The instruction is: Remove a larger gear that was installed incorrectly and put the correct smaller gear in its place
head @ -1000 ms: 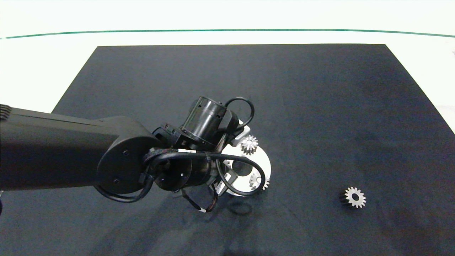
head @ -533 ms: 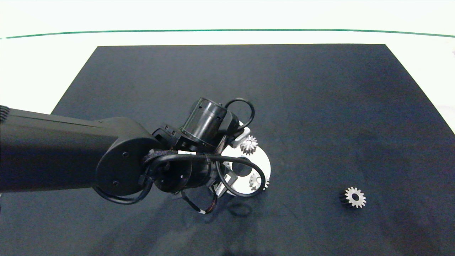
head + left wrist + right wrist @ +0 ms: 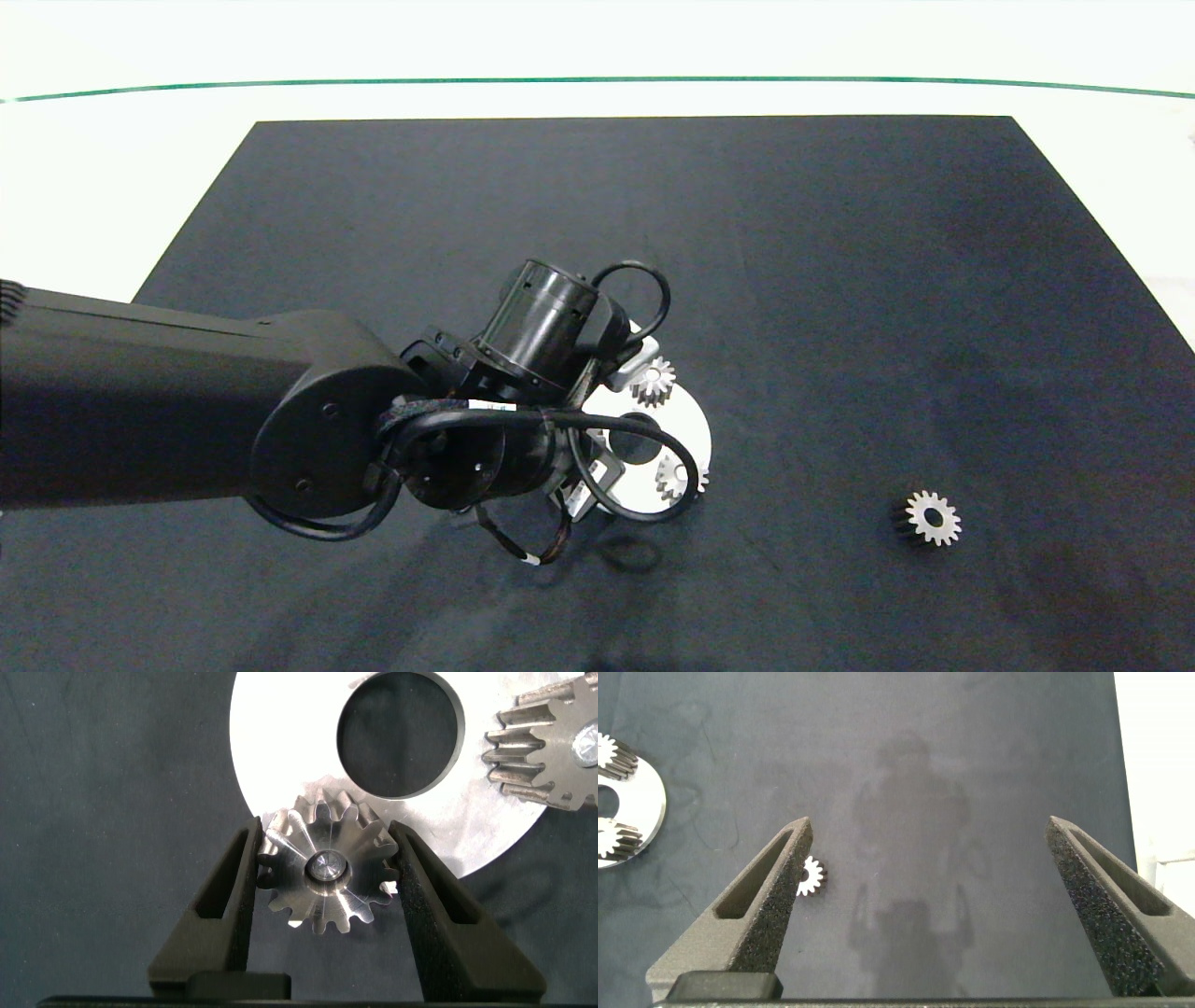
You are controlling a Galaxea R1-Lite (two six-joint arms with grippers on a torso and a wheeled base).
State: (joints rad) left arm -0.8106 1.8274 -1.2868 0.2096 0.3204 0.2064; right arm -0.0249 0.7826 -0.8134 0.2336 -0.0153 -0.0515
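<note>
The larger gear sits at the rim of the round silver disc, with a peg showing in its bore. My left gripper is shut on it, one finger pressed against the teeth on each side. In the head view the left wrist hides this gear. The smaller gear lies alone on the black mat at the right, bore open, and shows again in the right wrist view. My right gripper hangs open high above the mat, out of the head view.
Two narrower gears stand on pegs on the disc, around its dark centre hole. The black mat lies on a white table, with a green line along the far side.
The left wrist has crept a little toward the near side of the disc. The gears on the disc and the loose gear have stayed put.
</note>
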